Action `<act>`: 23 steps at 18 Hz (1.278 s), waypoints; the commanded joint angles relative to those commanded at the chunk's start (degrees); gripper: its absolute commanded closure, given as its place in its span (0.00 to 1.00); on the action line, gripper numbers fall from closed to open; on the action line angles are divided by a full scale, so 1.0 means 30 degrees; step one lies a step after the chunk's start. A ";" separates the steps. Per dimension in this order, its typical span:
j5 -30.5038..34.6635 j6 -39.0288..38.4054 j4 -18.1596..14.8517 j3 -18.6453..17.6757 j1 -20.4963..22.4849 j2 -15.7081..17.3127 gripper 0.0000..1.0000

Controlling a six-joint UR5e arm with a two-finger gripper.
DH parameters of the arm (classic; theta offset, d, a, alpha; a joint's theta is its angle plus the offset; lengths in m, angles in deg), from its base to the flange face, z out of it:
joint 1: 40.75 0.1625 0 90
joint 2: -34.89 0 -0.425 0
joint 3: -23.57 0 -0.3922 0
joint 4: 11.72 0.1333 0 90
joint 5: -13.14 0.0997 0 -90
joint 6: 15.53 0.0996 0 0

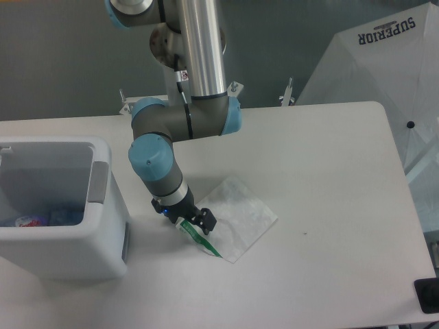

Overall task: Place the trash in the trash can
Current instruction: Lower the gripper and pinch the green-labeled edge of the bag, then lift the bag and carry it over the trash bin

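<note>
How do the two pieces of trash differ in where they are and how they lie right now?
The crushed bottle already lies inside the trash can, only partly visible over the wall; the plastic bag lies on the table. The bag is flat and mostly in view, with a green strip along one edge, where the gripper is down; nothing touches the bottle. Both are clear plastic.

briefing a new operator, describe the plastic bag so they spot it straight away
Start at the white trash can on the table's left side, then look right, past the gripper. The plastic bag lies flat on the tabletop there, a clear square turned like a diamond. Its green strip along the lower left edge, under the gripper, sets it apart.
</note>
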 joint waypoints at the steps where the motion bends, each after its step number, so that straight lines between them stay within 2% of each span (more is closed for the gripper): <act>1: 0.0000 0.0000 0.0029 0.0029 0.0088 0.0000 0.08; 5: -0.0029 -0.0029 0.0000 0.0117 0.0147 -0.0029 0.22; 6: -0.0029 -0.0029 0.0000 0.0117 0.0234 -0.0029 0.31; 8: -0.0233 -0.0058 0.0000 0.0117 0.0264 -0.0029 0.63; 10: -0.0497 -0.0059 -0.0029 0.0117 0.0381 0.0000 0.86; 11: -0.0614 -0.0059 -0.0030 0.0117 0.0381 0.0029 0.94; 14: -0.0878 -0.0088 -0.0030 0.0146 0.0498 0.0117 1.00; 20: -0.1200 -0.0205 -0.0088 0.0350 0.0966 0.0380 1.00; 23: -0.2309 -0.0524 -0.0117 0.0381 0.1988 0.2308 1.00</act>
